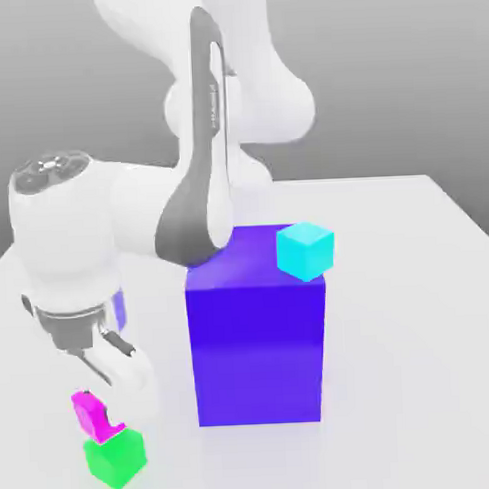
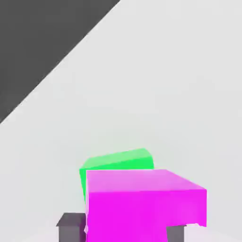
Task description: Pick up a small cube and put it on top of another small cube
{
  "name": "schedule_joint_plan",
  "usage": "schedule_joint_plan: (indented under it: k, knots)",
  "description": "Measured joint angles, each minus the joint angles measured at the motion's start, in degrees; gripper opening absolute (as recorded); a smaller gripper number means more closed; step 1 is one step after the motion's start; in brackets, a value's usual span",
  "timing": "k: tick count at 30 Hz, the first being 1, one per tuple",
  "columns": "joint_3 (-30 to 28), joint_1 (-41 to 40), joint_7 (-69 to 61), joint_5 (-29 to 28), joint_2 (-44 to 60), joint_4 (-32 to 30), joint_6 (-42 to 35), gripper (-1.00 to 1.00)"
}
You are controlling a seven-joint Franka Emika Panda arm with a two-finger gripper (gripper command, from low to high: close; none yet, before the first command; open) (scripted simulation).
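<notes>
Hand grips pink cube above green cube, exterior view's lower left. Pick looks done; seating and release left.

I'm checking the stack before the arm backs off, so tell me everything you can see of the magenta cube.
The magenta cube is small, bright and plain-faced, without markings, its material looking smooth like plastic. In the exterior view it sits at or just above the top of the green cube, tilted relative to it; whether the two touch is hard to settle. In the hand view it lies between the gripper's dark fingertips, which cover part of it, and it hides part of the green cube.
</notes>
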Motion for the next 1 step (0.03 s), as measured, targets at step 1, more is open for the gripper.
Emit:
schedule_joint_plan:
  k: [1]
  knots:
    - [0.0, 0.0, 0.0, 0.0, 0.0, 0.0, 0.0, 1.0]
